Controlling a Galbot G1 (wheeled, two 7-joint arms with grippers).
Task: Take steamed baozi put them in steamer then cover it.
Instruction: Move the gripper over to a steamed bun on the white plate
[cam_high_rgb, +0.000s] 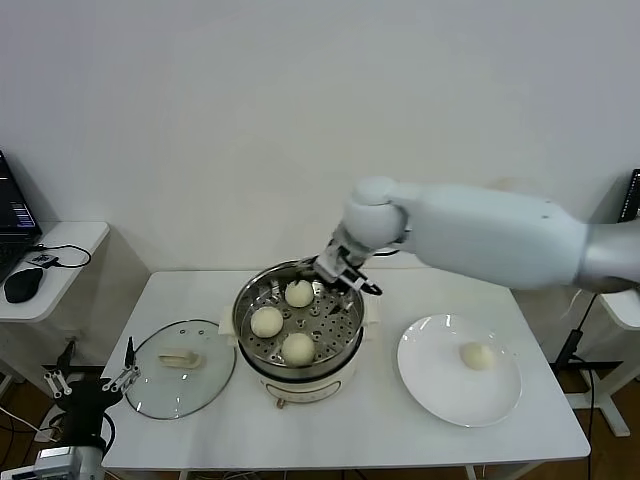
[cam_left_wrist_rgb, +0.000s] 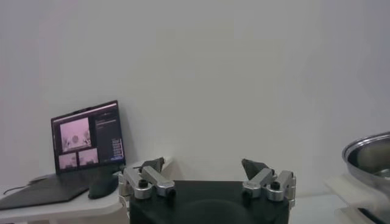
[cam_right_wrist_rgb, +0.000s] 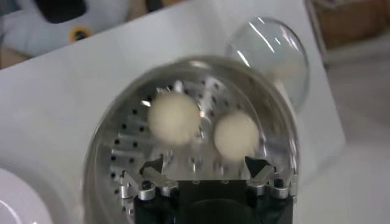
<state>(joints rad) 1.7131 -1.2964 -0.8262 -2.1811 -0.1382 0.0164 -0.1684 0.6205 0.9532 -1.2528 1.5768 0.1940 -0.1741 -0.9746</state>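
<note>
The steel steamer (cam_high_rgb: 345, 325) stands mid-table on its cream base. Three baozi lie on its perforated tray (cam_high_rgb: 299, 293) (cam_high_rgb: 266, 321) (cam_high_rgb: 298, 347). A fourth baozi (cam_high_rgb: 478, 355) lies on the white plate (cam_high_rgb: 440, 385) to the right. My right gripper (cam_high_rgb: 347, 272) is open and empty, hovering over the steamer's far right rim. In the right wrist view the gripper (cam_right_wrist_rgb: 204, 165) is above the tray, with two baozi (cam_right_wrist_rgb: 174, 117) (cam_right_wrist_rgb: 236, 135) just beyond its fingertips. My left gripper (cam_high_rgb: 95, 378) is open and parked off the table's front left corner.
The glass lid (cam_high_rgb: 180, 368) with a white handle lies flat on the table left of the steamer and shows in the right wrist view (cam_right_wrist_rgb: 274, 52). A side table with a laptop (cam_left_wrist_rgb: 85, 143) and mouse (cam_high_rgb: 22, 284) stands at the far left.
</note>
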